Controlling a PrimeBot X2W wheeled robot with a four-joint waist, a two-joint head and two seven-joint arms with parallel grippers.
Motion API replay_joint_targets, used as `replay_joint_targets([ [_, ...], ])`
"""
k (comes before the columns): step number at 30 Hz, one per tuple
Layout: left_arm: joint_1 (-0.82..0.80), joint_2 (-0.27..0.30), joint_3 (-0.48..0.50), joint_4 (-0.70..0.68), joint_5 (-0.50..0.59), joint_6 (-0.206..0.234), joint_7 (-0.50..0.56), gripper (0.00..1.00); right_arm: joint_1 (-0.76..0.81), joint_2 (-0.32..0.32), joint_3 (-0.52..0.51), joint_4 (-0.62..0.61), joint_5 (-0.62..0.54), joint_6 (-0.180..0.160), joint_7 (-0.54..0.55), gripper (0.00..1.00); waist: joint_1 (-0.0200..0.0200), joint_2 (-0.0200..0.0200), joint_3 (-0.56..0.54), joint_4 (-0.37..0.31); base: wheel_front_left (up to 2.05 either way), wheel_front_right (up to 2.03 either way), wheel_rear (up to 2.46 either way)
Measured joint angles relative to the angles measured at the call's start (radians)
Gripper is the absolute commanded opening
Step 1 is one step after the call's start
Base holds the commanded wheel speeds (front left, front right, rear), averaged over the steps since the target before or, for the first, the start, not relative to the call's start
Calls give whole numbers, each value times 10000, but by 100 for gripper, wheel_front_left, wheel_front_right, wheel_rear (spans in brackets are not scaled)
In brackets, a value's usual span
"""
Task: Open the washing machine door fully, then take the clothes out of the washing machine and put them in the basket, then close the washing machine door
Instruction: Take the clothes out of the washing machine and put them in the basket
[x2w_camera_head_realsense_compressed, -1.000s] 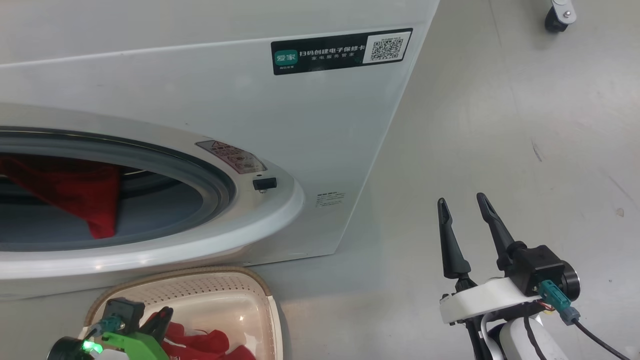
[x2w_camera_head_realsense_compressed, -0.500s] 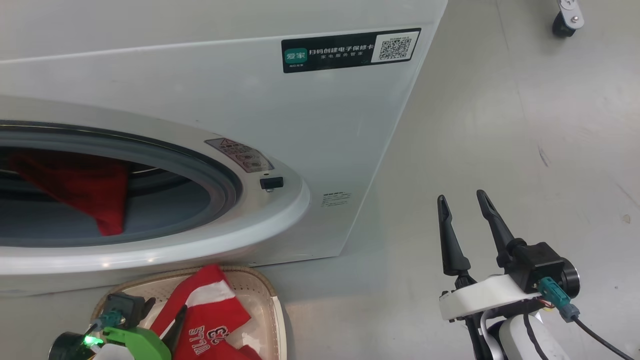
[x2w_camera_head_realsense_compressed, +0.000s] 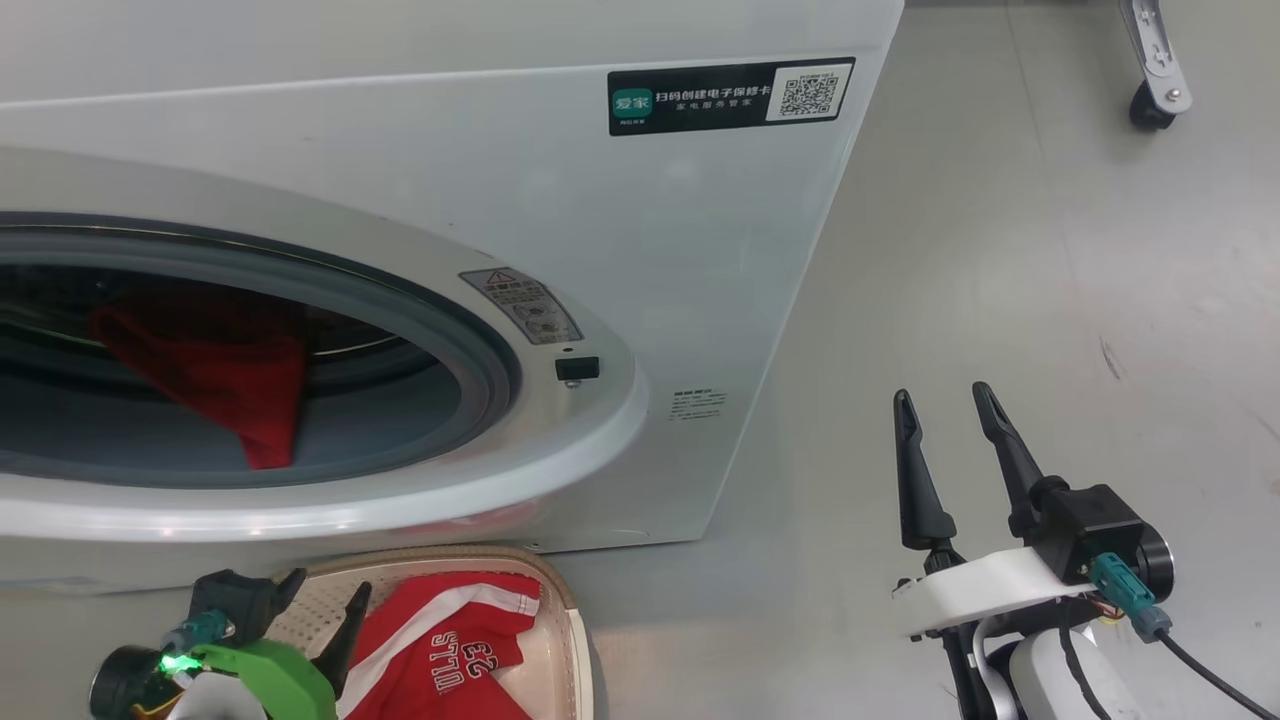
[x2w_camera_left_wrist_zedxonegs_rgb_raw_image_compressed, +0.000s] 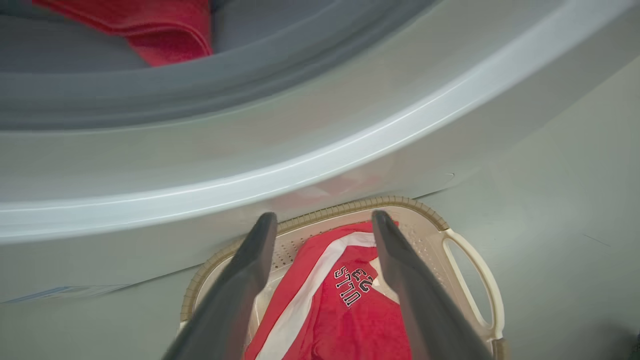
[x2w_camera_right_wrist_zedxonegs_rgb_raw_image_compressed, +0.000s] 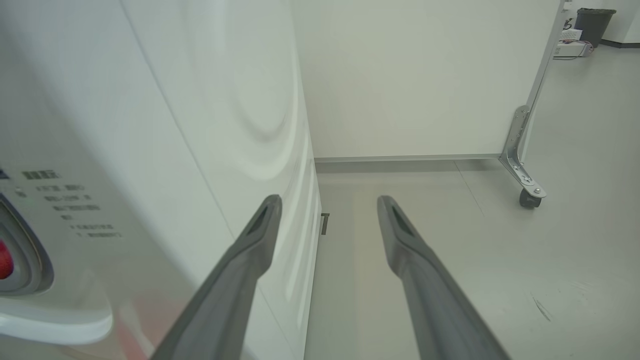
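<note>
Left pincer (x2w_camera_left_wrist_zedxonegs_rgb_raw_image_compressed: 324, 216) of mine spread over the cream perforated basket (x2w_camera_left_wrist_zedxonegs_rgb_raw_image_compressed: 425, 212).
Red jersey (x2w_camera_left_wrist_zedxonegs_rgb_raw_image_compressed: 345, 320) inside, white stripe running toward the white washing machine (x2w_camera_left_wrist_zedxonegs_rgb_raw_image_compressed: 300, 130).

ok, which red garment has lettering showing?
The red jersey with a white stripe, lying in the cream perforated basket below the open left gripper. The other red garment, inside the white washing machine, shows plain red.

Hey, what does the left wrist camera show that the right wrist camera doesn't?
Left wrist view: the basket holding a red jersey, beyond the open left gripper. Right wrist view: a castor wheel and a dark bin, beyond the open right gripper. Both: the white washing machine.
</note>
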Motion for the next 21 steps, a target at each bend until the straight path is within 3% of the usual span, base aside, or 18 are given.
replay_joint_targets([
  [11, -135, 481, 257, -1407, 554, 0, -52, 100, 259, -2, -125, 174, 92, 2, 0, 100, 0, 0, -584, 494, 0, 0, 0],
  [21, 61, 681, 1835, -2744, 723, 0, -52, 100, 489, 0, -171, 251, 150, 50, 0, 100, 0, 0, -1001, 840, 0, 0, 0],
])
